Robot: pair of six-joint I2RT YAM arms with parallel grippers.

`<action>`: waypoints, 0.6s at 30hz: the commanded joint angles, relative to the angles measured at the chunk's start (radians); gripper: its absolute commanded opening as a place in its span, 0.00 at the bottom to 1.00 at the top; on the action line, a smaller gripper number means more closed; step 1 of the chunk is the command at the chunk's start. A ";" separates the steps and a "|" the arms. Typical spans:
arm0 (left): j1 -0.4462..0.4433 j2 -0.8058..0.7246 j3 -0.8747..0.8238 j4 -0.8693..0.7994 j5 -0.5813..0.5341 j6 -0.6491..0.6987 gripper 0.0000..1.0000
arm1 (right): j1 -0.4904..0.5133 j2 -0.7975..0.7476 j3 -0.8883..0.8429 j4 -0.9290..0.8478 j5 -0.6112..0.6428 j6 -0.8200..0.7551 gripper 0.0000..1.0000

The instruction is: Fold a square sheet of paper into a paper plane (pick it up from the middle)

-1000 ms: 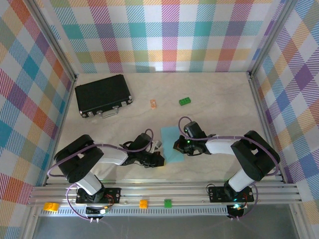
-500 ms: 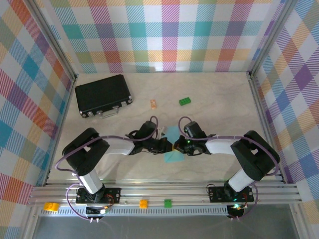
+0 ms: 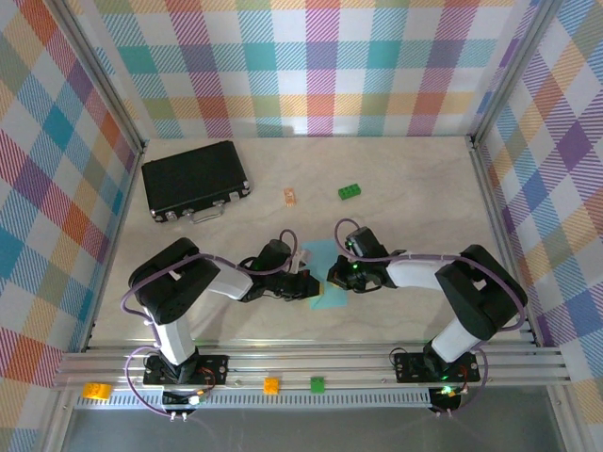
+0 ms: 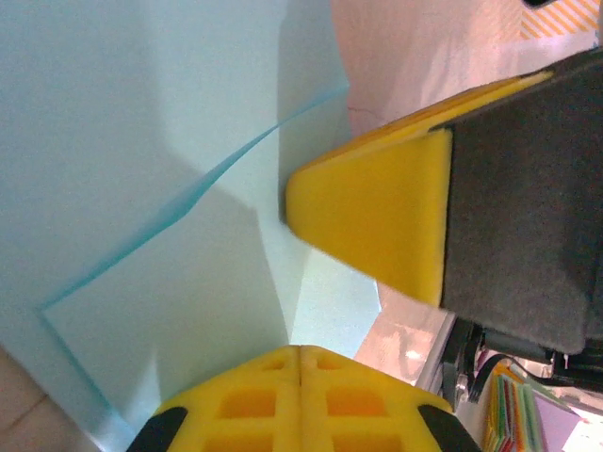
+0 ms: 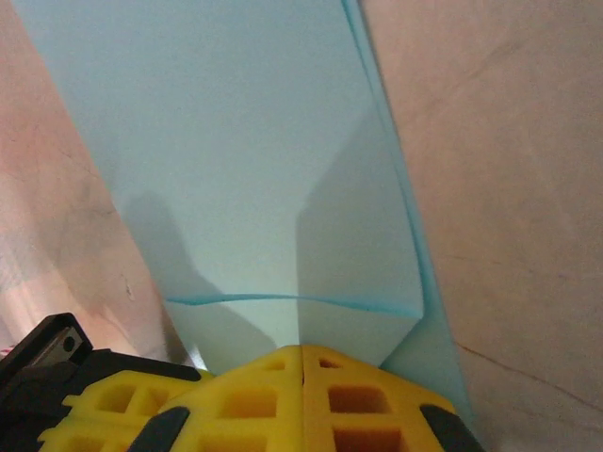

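The square sheet of paper (image 3: 320, 254) is light blue and lies on the table between the two arms, with one flap folded over it. The flap's edge (image 5: 283, 299) runs across the sheet just ahead of my right fingertips. My left gripper (image 3: 303, 282) is shut, its yellow tips resting on the paper's left side (image 4: 300, 350). My right gripper (image 3: 335, 279) is shut too, its tips down on the paper (image 5: 301, 350) from the right. In the left wrist view, one yellow finger (image 4: 377, 217) of the right gripper presses the sheet (image 4: 141, 141).
A black case (image 3: 195, 179) lies at the back left. A green brick (image 3: 350, 191) and a small orange piece (image 3: 289, 196) sit behind the paper. Small bricks (image 3: 271, 384) rest on the front rail. Checked walls close in three sides.
My left gripper has come up from the near left onto the paper, close to the right gripper. The sheet looks about as wide as a second ago. The right gripper has barely moved.
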 commanded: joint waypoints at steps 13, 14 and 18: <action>-0.010 -0.041 0.014 -0.349 -0.114 0.117 0.00 | 0.028 0.030 0.000 0.050 -0.080 -0.046 0.00; -0.010 -0.038 0.017 -0.351 -0.118 0.118 0.00 | 0.026 0.039 -0.019 0.069 -0.073 -0.041 0.00; -0.013 -0.028 0.028 -0.372 -0.120 0.124 0.00 | -0.010 0.053 -0.045 0.071 -0.042 -0.056 0.00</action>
